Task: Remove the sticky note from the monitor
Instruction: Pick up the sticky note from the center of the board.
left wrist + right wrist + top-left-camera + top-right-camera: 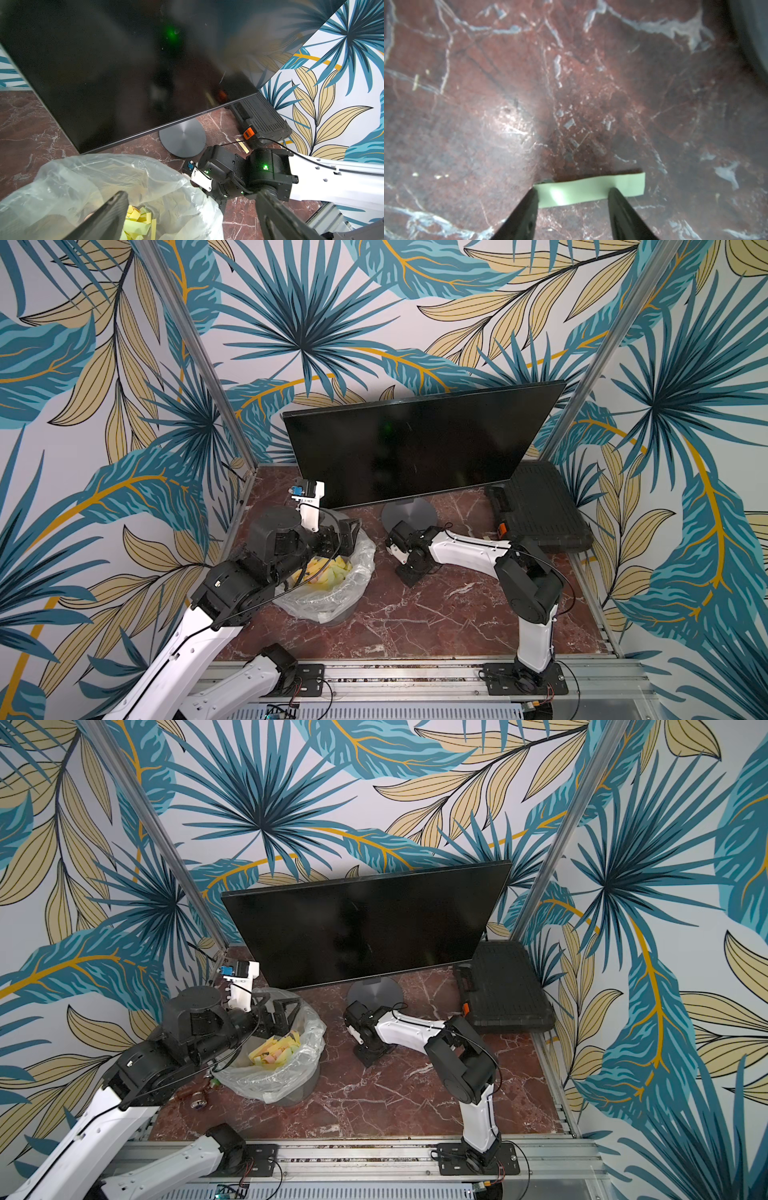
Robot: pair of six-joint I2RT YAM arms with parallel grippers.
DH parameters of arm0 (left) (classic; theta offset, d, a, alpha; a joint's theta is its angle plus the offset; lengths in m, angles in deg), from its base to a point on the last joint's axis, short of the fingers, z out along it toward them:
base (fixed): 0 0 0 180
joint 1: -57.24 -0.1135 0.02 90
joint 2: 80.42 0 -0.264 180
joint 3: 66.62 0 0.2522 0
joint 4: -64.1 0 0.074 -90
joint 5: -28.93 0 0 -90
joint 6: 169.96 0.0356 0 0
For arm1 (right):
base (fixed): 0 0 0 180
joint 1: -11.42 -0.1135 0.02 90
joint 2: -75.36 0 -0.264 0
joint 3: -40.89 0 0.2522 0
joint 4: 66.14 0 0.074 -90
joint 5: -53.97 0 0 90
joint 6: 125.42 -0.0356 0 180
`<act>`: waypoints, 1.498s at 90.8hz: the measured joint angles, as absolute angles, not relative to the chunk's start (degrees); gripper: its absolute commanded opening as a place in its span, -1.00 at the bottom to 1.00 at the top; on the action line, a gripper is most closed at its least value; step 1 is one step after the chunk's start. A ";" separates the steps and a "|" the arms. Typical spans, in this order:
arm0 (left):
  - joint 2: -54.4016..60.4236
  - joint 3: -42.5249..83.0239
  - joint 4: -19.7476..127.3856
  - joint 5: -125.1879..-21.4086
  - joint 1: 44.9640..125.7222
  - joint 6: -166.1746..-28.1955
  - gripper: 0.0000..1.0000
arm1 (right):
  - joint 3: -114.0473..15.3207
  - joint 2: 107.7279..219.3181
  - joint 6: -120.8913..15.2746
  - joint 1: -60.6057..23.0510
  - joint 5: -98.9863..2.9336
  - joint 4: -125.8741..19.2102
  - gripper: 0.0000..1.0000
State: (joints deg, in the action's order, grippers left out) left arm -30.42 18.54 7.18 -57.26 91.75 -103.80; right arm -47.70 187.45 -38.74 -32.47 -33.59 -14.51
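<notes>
The monitor (415,443) (361,923) stands at the back on its round grey base (409,512). Its dark face (124,72) shows no note in any view. A pale green sticky note (589,187) lies flat on the red marble table. My right gripper (573,190) points down at it, low in front of the base (409,572). Its jaws stand apart, one tip at the note's end and the other resting on the note. My left gripper (192,193) hangs open and empty over the bin (345,531).
A bin lined with a clear plastic bag (357,568) (83,176) holds several yellow notes at the left. A black ribbed case (540,506) (261,118) lies at the back right, with a pale yellow strip (242,145) on the table beside it. Patterned walls close in three sides.
</notes>
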 measured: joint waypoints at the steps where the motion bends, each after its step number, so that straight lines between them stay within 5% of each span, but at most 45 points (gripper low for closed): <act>1: -30.42 18.54 7.20 -57.26 91.75 -103.80 1.00 | -47.66 187.43 -38.91 -32.47 -33.57 -14.62 -0.09; 37: -30.42 18.54 7.18 -57.26 91.75 -103.80 1.00 | -46.26 186.66 -39.00 -31.75 -34.27 -17.03 -1.00; 87: -31.05 18.58 7.11 -55.66 91.75 -103.95 1.00 | -47.35 174.64 -41.47 -31.64 -34.09 -12.15 -1.00; 136: -32.89 19.57 2.77 -46.24 87.07 -104.37 1.00 | -77.86 170.38 -40.55 -41.76 -28.69 0.57 -1.00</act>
State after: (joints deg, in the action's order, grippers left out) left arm -32.89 19.57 2.77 -46.24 87.07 -104.37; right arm -77.86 170.38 -40.55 -41.76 -28.69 0.57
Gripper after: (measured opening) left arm 0.999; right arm 0.043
